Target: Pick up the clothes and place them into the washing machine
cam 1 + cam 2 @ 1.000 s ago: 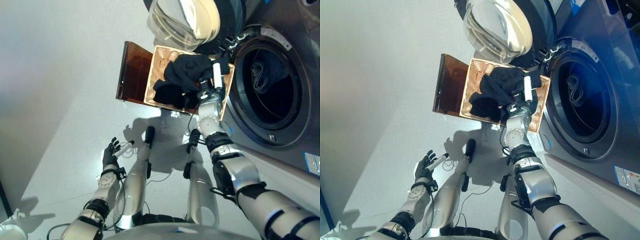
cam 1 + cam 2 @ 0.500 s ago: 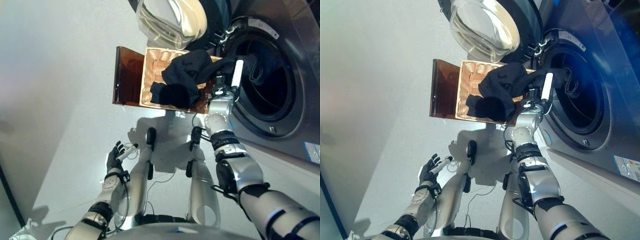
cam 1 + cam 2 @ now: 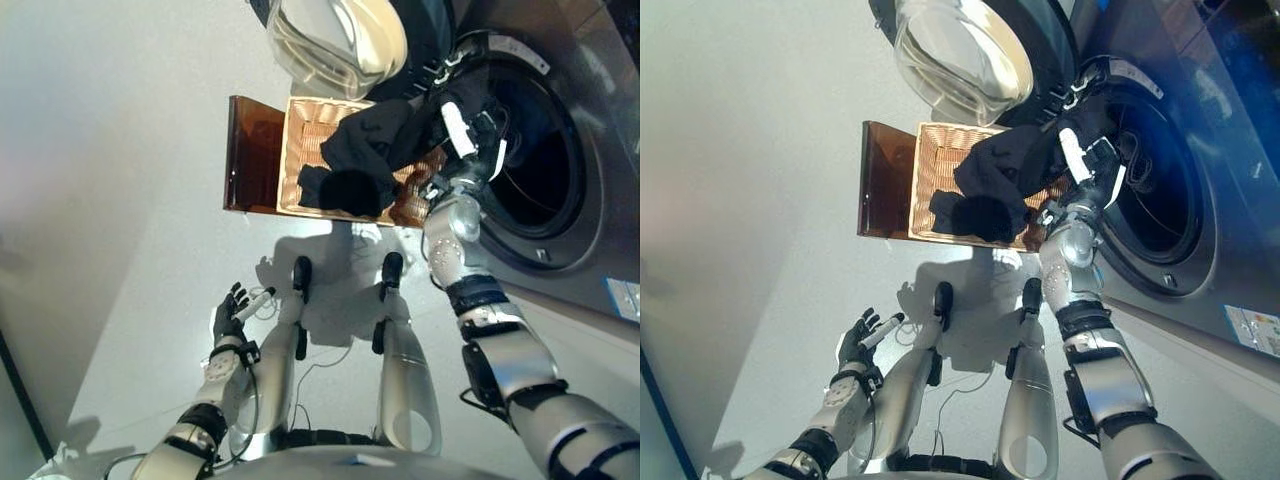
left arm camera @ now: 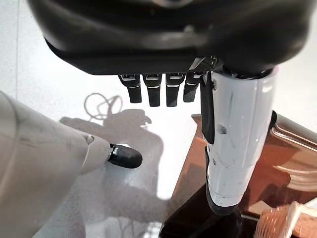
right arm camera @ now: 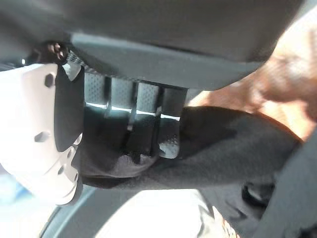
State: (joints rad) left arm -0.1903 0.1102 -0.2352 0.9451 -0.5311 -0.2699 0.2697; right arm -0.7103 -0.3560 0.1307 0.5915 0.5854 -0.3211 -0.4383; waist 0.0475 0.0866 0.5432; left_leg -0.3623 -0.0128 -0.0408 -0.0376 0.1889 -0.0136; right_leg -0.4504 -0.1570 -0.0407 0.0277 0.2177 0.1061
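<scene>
1. Pale grey floor (image 3: 120, 180) runs up to a front-loading washing machine (image 3: 590, 150) on the robot's right; its round door (image 3: 335, 35) is swung open and the drum mouth (image 3: 545, 140) is dark. Something dark appears to lie inside already; what it is cannot be told.
2. Wicker basket (image 3: 310, 130) sits on the floor just beside the machine, a brown lid or panel (image 3: 250, 150) next to it on the far side from the drum.
3. Right hand (image 3: 465, 135) is up at the drum rim, fingers curled round a fold of the black clothes (image 3: 370, 150). Cloth stretches from the hand back over the basket, with a dark bundle lying in it.
4. Left hand (image 3: 228, 315) hangs low over bare floor, fingers straight, holding nothing.
5. Step in hand, by my reading: carrying the garment across to the opening. Next move calls for pushing the hand deeper past the rim and letting go, so the trailing cloth follows in rather than snagging on the basket edge.
6. Right wrist view alone confirms the grip: fingers (image 5: 148, 109) and white-covered thumb pinch black cloth. Head views give the layout but not that contact. Left wrist view shows the left hand, part of the robot's body, floor, the brown panel and a corner of the basket.
</scene>
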